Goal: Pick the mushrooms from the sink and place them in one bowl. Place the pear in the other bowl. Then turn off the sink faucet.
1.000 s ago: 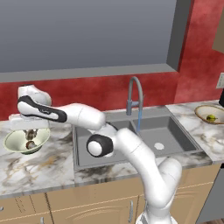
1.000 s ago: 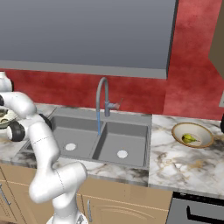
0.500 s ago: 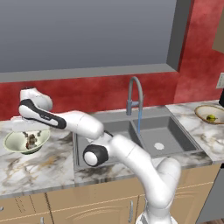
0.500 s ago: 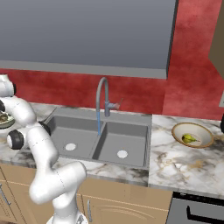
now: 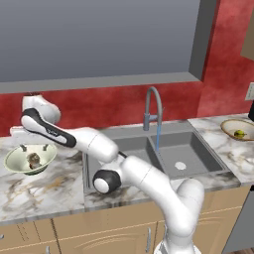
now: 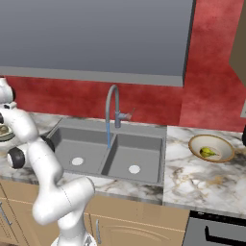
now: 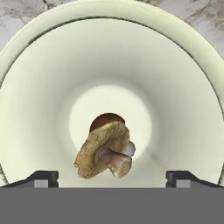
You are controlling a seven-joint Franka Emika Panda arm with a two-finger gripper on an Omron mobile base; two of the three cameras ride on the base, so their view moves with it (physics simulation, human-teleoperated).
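Note:
The pale green-white bowl point(image 5: 15, 158) stands on the left counter, and the mushrooms point(image 5: 33, 159) lie in its bottom. My gripper point(image 5: 33, 147) hangs just above it, open, fingers apart and holding nothing. Looking straight down in the hand view, two mushrooms point(image 7: 106, 150) rest together in the middle of the bowl point(image 7: 175, 87), between and beyond my gripper point(image 7: 111, 178). The pear point(image 5: 240, 133) sits in the tan-rimmed bowl point(image 5: 229, 126) on the right counter, also seen as the pear point(image 6: 207, 152) in its bowl point(image 6: 194, 142). The sink faucet point(image 5: 153, 105) runs a blue stream into the sink point(image 5: 198, 154).
My arm stretches from the base across the left basin to the left counter. The faucet point(image 6: 113, 106) stands behind the divider of the double sink point(image 6: 86, 144). A red backsplash and a grey window frame close off the back. Marble counter lies on both sides.
The jaws have gone from shut to wide open over the green-white bowl. The mushroom they held now lies in the bowl beside the other one.

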